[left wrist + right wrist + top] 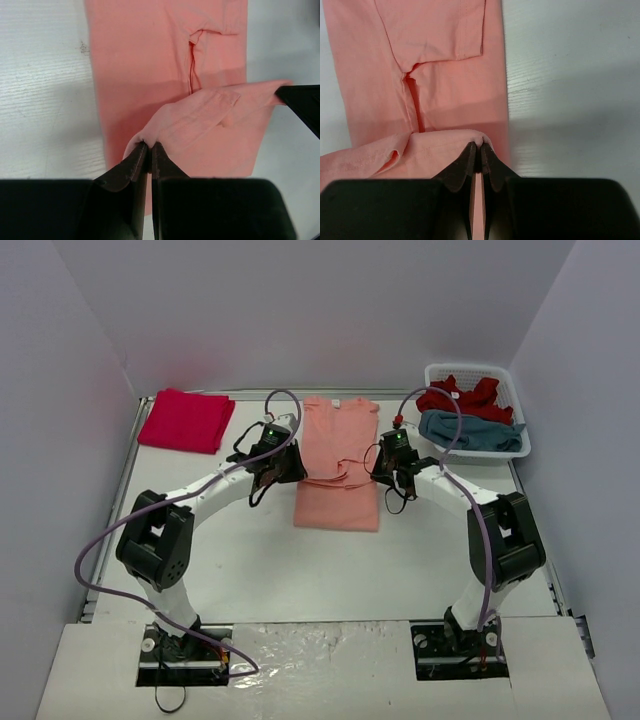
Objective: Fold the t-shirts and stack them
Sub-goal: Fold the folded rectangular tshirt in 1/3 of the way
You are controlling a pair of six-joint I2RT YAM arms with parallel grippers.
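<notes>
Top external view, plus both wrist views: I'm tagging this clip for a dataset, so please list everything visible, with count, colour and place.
salmon t-shirt: 1, salmon-orange, middle of the table, lying lengthwise with its sides folded in, one fold lifted
folded red t-shirt: 1, crimson, far left of the table
crumpled red cloth: 1, crimson, in the basket, far side
crumpled teal cloth: 1, dusty teal-blue, in the basket, near side
basket: 1, white slotted plastic, far right corner
table: 1, white
cables: 2, purple, one looping along each arm
left gripper: 1, black, shut on the salmon t-shirt's left edge
right gripper: 1, black, shut on the salmon t-shirt's right edge
</notes>
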